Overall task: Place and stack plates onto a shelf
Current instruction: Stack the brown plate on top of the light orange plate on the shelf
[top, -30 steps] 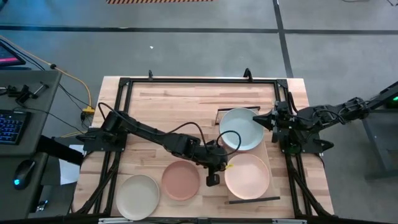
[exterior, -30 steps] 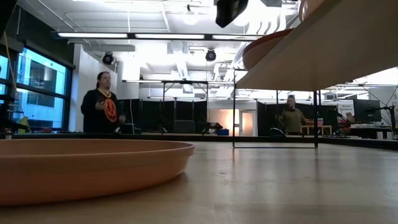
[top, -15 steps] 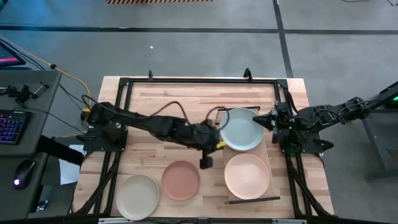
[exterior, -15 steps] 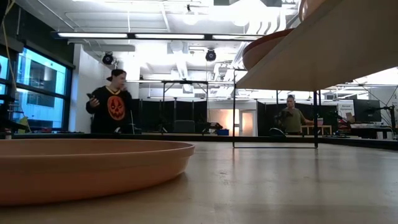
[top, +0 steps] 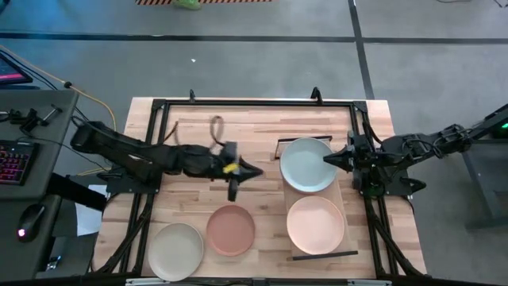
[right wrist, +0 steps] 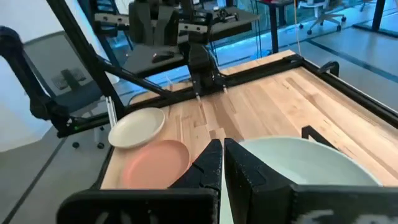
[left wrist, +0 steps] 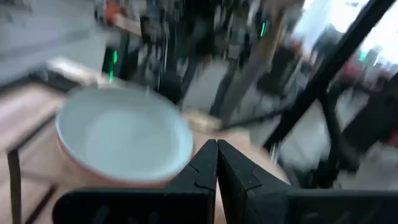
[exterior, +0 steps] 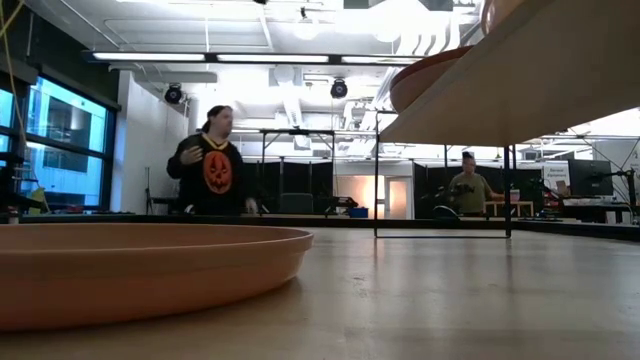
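Overhead, four plates show: a pale blue-grey plate (top: 307, 164) and a peach plate (top: 315, 224) side by side on the shelf (top: 344, 208), and a terracotta plate (top: 231, 230) and a sage-cream plate (top: 176, 251) on the tabletop (top: 254, 127) near its front edge. The left hand (top: 232, 191), fingers pressed together and empty, hangs over mid-tabletop, apart from every plate. The right hand (top: 327, 159), fingers likewise together, sits at the blue-grey plate's rim. Two people stand in the room beyond.
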Controlling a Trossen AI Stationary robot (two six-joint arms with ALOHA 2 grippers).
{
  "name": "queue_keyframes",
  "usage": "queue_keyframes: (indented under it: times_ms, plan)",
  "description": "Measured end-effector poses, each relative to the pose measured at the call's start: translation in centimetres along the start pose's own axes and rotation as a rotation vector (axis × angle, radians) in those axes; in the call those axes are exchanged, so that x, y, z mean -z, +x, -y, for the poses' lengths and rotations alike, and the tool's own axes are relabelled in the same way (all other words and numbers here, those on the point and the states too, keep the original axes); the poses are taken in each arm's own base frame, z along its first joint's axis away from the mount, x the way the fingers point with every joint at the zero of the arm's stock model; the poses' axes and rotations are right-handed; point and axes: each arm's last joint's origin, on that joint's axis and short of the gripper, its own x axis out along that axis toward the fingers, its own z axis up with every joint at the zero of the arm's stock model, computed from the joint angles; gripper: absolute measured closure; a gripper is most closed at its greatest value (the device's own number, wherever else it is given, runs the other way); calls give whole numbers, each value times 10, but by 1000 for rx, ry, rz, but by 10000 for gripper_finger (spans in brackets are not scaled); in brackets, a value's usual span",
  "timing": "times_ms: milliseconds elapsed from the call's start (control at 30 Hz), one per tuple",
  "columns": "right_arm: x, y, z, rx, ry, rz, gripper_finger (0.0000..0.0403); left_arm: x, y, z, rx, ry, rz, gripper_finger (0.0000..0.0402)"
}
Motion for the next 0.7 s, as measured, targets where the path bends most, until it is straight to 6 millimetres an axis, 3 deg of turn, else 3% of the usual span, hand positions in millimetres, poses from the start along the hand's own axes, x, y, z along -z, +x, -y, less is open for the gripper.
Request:
queue_keyframes:
  times_ms: [167, 333, 700]
  plan:
    - [-5, 3, -3, -20, 5, 48, 402, 1, -29, -10, 14, -24, 122, 401]
    - [-11, 7, -7, -28, 20, 104, 402, 2, -47, -16, 20, -20, 123, 401]
    - [-19, 23, -15, -34, 53, 188, 402, 5, -52, -17, 45, 64, 84, 401]
